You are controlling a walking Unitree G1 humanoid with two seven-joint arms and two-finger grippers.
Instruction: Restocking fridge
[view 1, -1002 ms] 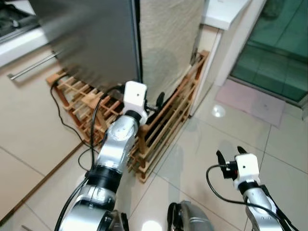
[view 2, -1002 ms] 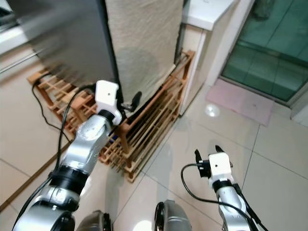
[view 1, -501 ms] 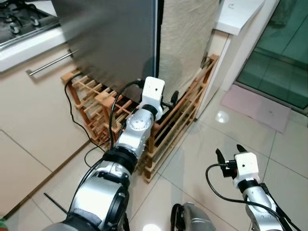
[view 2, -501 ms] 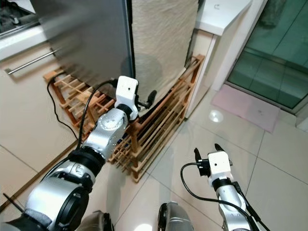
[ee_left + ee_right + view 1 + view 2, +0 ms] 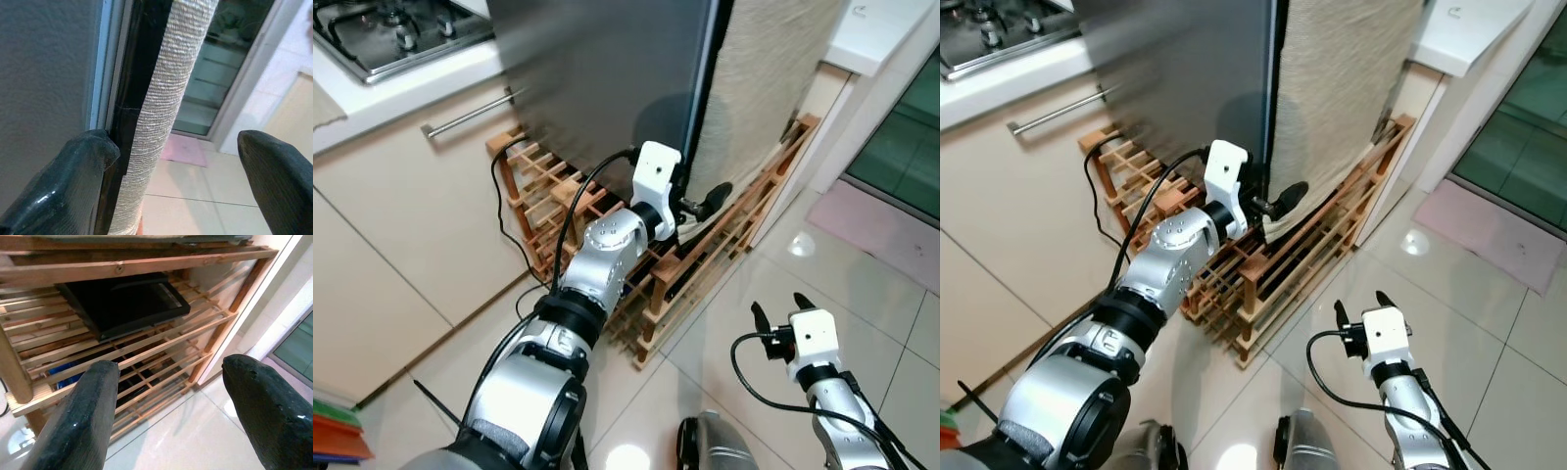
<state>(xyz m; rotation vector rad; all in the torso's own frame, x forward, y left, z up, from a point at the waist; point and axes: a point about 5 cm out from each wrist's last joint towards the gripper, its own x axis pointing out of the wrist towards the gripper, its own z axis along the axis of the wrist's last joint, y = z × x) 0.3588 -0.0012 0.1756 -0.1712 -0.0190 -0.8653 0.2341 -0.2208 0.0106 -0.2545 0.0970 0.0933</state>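
Lower right, right gripper (image 5: 775, 311) low over floor tiles (image 5: 891, 323) – fingers spread wide, nothing held. Centre, left gripper (image 5: 1283, 200) at fridge (image 5: 607, 78) door edge – two fingers apart, empty. One wooden rack (image 5: 146, 357) under fridge, one black tray (image 5: 122, 301) inside.

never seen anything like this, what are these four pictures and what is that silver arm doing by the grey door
A humanoid robot took these. The two wide pictures come from cameras in its head, looking down at its own silver arms. The two close pictures come from cameras on its wrists, looking along black fingers. The left gripper is open at the edge of the grey fridge door, one finger beside the door's dark edge; it holds nothing. The right gripper is open, empty, low over the tiled floor, facing a wooden rack under the fridge.
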